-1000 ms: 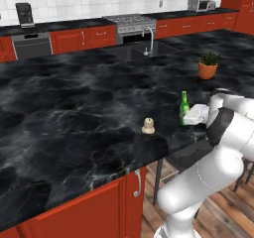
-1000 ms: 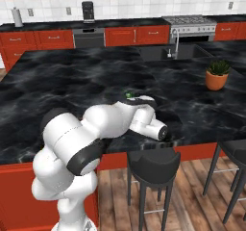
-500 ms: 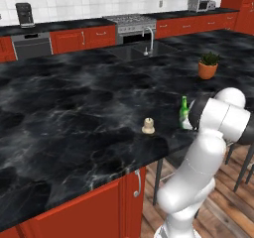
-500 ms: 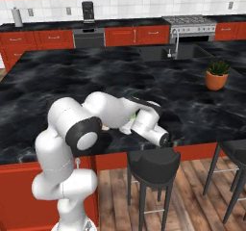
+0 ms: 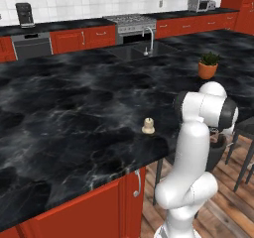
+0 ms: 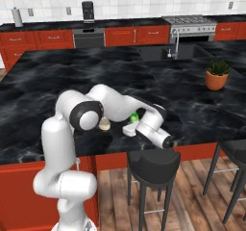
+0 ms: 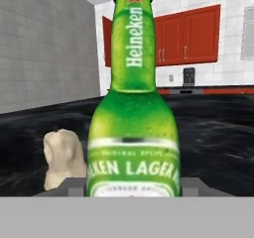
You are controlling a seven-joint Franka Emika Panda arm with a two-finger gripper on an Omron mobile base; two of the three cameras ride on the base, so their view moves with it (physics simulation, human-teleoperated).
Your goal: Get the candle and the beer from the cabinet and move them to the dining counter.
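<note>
The beer (image 7: 131, 123), a green glass bottle with a green-and-white label, stands upright between my fingers (image 7: 74, 185) in the hand view. My gripper (image 7: 133, 187) is shut on the beer low on its body. In the right base view the gripper (image 6: 132, 124) is over the near edge of the dining counter (image 6: 57, 81), with a bit of the green beer (image 6: 134, 115) showing above it. The candle (image 6: 104, 124) sits on the black marble just left of the hand. In the left base view the candle (image 5: 148, 126) stands near the counter's edge and my arm hides the beer.
A potted plant (image 5: 208, 66) stands on the far right of the counter. Black stools (image 6: 153, 160) stand below the counter's near edge by the hand. A sink with a faucet (image 6: 174, 42) is set in the counter's far side. Red wall cabinets (image 7: 186, 33) hang at the back.
The arm's upper links have swung left in the left base view and now cover the beer. The hand with the beer has moved toward the counter's near edge. The candle has stayed put.
</note>
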